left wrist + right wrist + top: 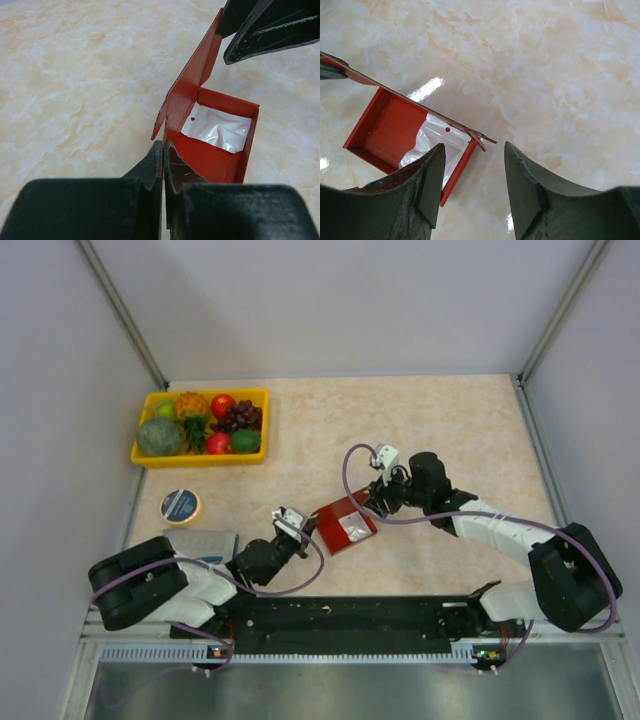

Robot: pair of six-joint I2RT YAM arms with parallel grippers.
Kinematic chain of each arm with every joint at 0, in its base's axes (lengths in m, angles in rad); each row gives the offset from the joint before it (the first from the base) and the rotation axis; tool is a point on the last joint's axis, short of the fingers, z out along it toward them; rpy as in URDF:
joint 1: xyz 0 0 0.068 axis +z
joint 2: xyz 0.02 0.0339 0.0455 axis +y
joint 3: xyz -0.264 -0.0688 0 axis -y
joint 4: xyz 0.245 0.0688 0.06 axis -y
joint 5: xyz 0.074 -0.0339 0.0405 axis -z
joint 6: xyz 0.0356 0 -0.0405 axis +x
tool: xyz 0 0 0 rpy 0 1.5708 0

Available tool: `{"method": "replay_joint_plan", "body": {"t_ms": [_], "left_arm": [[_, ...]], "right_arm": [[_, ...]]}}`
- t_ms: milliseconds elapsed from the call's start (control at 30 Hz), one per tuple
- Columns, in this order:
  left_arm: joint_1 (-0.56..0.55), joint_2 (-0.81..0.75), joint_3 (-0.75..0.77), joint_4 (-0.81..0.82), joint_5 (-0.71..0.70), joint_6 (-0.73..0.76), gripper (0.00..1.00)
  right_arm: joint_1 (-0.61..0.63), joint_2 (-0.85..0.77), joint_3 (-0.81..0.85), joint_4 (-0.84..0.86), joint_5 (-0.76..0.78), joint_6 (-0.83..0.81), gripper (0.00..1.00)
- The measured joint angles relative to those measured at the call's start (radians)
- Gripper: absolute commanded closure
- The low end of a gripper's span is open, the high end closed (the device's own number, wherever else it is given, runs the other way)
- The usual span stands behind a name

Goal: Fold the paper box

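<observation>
The box lies on the counter between the arms, long axis running tool to tool: left tool pinches its near wall, right tool, spread, flanks its far corner.

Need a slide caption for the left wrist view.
Left gripper shut on the paper box wall, a whitish wrapper lying inside.

The left gripper is pinched tight on the paper box (its arm reaching inward). The right gripper hangs with jaws parted.
</observation>
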Motion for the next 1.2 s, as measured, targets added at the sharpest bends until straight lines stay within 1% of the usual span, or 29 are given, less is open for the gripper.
{"method": "replay_joint_plan", "body": {"t_ms": [167,200,233,300,367,433,500,633,667,733,933,1067,1100,1200], "left_arm": [[0.013,-0.018,-0.001,-0.010,0.021,-0.008,1.00],[0.016,-0.024,-0.002,-0.014,0.024,-0.010,1.00],[0.018,-0.031,-0.002,-0.019,0.026,-0.013,1.00],[0.022,-0.042,-0.002,-0.026,0.029,-0.016,1.00],[0.025,-0.043,-0.002,-0.035,0.029,-0.017,1.00],[0.027,-0.043,-0.002,-0.042,0.032,-0.018,1.00],[0.028,-0.042,-0.002,-0.042,0.038,-0.019,1.00],[0.030,-0.034,-0.002,-0.050,0.053,-0.021,1.00],[0.031,-0.034,-0.002,-0.052,0.057,-0.021,1.00],[0.032,-0.034,-0.002,-0.053,0.062,-0.021,1.00],[0.037,-0.034,-0.002,-0.053,0.065,-0.021,1.00],[0.043,-0.034,-0.002,-0.054,0.065,-0.021,1.00],[0.045,-0.034,-0.002,-0.054,0.064,-0.021,1.00],[0.052,-0.026,-0.002,-0.053,0.064,-0.022,1.00]], "right_arm": [[-0.005,0.039,0.001,0.017,-0.033,-0.026,0.60],[-0.005,0.046,0.001,0.018,-0.040,-0.032,0.64],[-0.005,0.051,0.001,0.018,-0.047,-0.038,0.66],[-0.006,0.057,0.001,0.018,-0.065,-0.053,0.69],[-0.008,0.057,0.001,0.018,-0.075,-0.064,0.68],[-0.011,0.057,0.001,0.018,-0.084,-0.073,0.62],[-0.011,0.056,0.001,0.023,-0.087,-0.077,0.59],[-0.011,0.044,0.000,0.053,-0.084,-0.087,0.59],[-0.011,0.041,0.000,0.062,-0.084,-0.089,0.60],[-0.011,0.039,0.000,0.073,-0.084,-0.095,0.66],[-0.011,0.039,0.001,0.072,-0.099,-0.115,0.70],[-0.011,0.040,0.002,0.069,-0.105,-0.129,0.76],[-0.011,0.043,0.005,0.066,-0.105,-0.131,0.81],[-0.011,0.064,0.024,0.060,-0.112,-0.134,0.90]]}}
